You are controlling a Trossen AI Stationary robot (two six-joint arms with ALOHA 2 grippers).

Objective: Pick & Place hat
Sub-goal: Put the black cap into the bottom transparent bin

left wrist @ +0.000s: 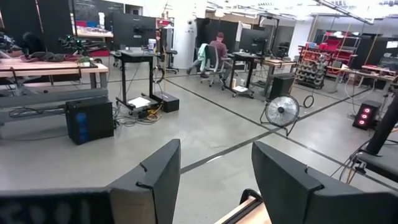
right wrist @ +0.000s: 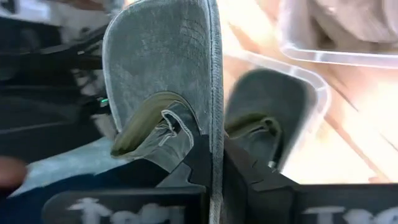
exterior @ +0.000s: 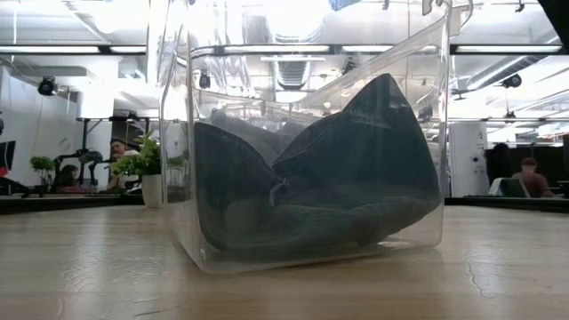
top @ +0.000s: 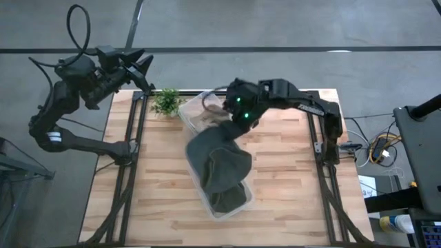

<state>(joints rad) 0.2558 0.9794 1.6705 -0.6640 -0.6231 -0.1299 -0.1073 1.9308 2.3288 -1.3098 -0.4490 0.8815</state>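
Right pincer (right wrist: 214, 165) pinching dark hat (top: 219, 160) over clear bin (top: 227, 207) at surface (top: 289, 186) ctr, 2nd hat in bin, left pincer (left wrist: 214, 180) spread, parked off far-left corner.

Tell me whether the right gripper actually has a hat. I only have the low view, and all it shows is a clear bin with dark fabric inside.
Observer: Yes. The right wrist view shows the right gripper shut on the edge of a grey hat.
Operator: Where is it relative to my bin?
Observer: From above, the hat hangs over the middle of the clear bin, with the gripper above it.
Operator: Is the left arm in the way?
Observer: No. The left gripper is open and sits beyond the table's far left corner, past the small plant.
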